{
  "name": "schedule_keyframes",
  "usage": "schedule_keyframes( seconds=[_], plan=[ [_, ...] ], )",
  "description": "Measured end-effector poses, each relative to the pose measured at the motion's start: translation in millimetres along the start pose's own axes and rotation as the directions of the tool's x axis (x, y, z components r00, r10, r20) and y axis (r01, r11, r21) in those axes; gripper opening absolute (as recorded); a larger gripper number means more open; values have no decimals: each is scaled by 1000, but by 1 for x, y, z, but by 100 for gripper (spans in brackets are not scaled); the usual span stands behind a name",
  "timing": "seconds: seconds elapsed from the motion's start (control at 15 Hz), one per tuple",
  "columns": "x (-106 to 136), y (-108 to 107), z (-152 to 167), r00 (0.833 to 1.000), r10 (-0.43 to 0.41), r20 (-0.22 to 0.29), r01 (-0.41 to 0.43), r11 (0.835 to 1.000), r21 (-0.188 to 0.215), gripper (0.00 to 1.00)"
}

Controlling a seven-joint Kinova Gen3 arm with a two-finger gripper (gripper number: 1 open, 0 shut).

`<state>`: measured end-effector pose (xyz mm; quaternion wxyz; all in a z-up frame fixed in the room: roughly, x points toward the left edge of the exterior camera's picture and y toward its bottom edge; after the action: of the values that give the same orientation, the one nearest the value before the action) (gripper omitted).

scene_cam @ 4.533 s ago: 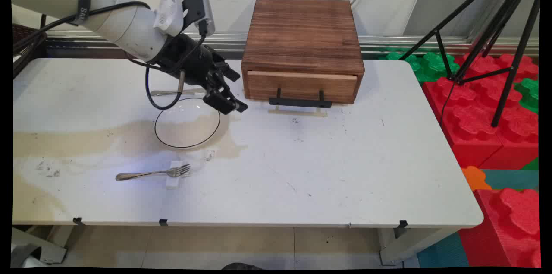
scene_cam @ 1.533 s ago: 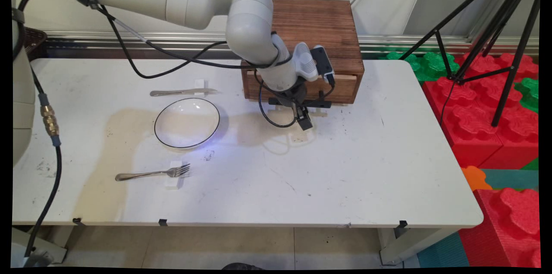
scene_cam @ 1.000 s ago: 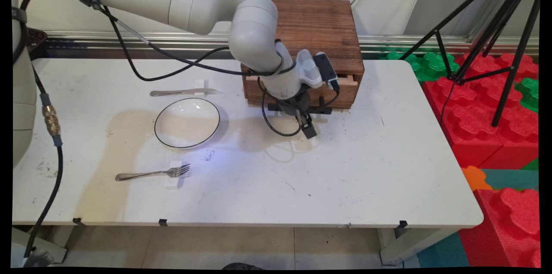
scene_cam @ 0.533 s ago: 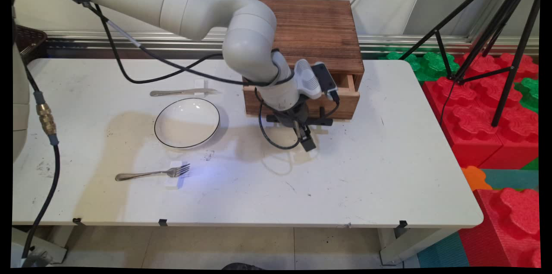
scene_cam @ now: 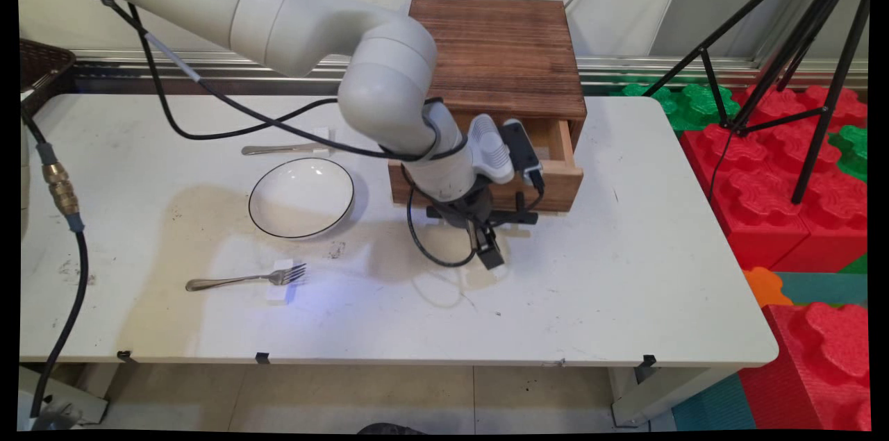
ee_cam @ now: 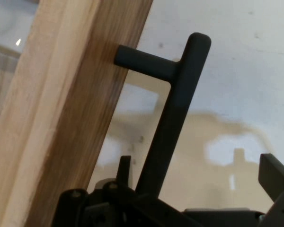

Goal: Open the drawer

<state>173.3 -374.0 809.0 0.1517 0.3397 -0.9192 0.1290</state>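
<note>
**claw straddling drawer handle, drawer part open**

gripper (scene_cam: pixel 488 252) low over table (scene_cam: pixel 625 274), at front of wooden box (scene_cam: pixel 496 52). fingers (ee_cam: pixel 274 172) spread, black handle (ee_cam: pixel 173 123) bar running between them, not pinched: one finger close beside bar, other well clear.

drawer (scene_cam: pixel 555 180) slid partway out of box. only right inner corner visible past the arm, bare wood there; rest of inside hidden.

bowl (scene_cam: pixel 301 196), white with black rim, left of drawer; just its white inside showing. knife (scene_cam: pixel 278 148) behind bowl, fork (scene_cam: pixel 243 280) in front with tines on a small white block (scene_cam: pixel 281 290).
</note>
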Motion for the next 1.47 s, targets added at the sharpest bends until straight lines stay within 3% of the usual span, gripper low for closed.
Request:
schedule_keyframes(
  seconds=[1.47],
  plan=[
    [-34, 80, -30, 996, 90, -2, -90, 992, -83, 100]
  ],
)
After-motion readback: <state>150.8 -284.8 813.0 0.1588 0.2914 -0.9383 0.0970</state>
